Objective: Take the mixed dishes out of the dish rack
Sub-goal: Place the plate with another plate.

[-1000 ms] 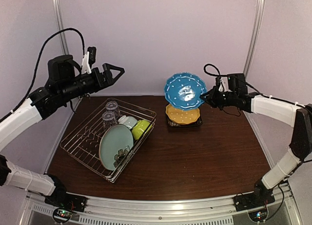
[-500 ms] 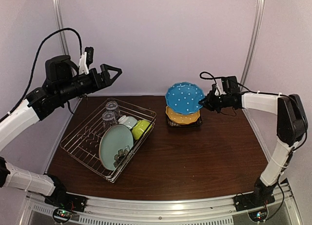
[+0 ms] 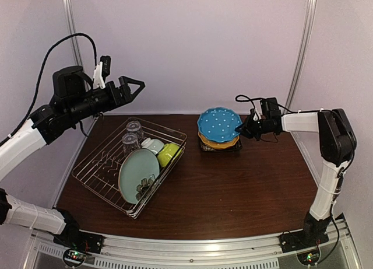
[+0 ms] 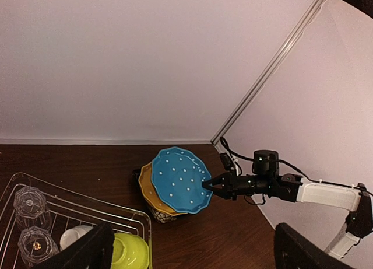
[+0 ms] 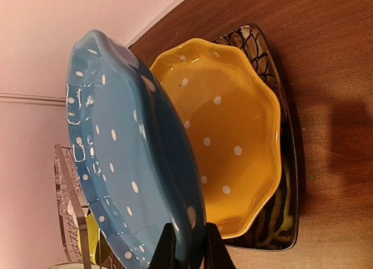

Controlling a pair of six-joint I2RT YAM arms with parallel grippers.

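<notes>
My right gripper (image 3: 243,129) is shut on the rim of the blue dotted plate (image 3: 218,123) and holds it tilted just above the orange-yellow dotted plate (image 3: 220,141), which lies on the dark patterned plate (image 3: 221,147). In the right wrist view the fingertips (image 5: 164,250) pinch the blue plate's (image 5: 125,158) edge over the orange-yellow plate (image 5: 233,135). The dish rack (image 3: 105,178) at the left holds the pale teal plate (image 3: 137,174), the lime-green bowl (image 3: 168,154), the small pale bowl (image 3: 154,145) and two clear glasses (image 3: 132,136). My left gripper (image 3: 139,86) hangs open and empty high above the rack.
The dark wooden table (image 3: 245,187) is bounded by pale walls at the back and both sides. The stack of plates sits near the back, right of the rack. A cable (image 3: 247,100) trails from the right wrist.
My right gripper has lowered the blue plate from a steep tilt to nearly flat over the orange-yellow plate. The left arm has barely moved.
</notes>
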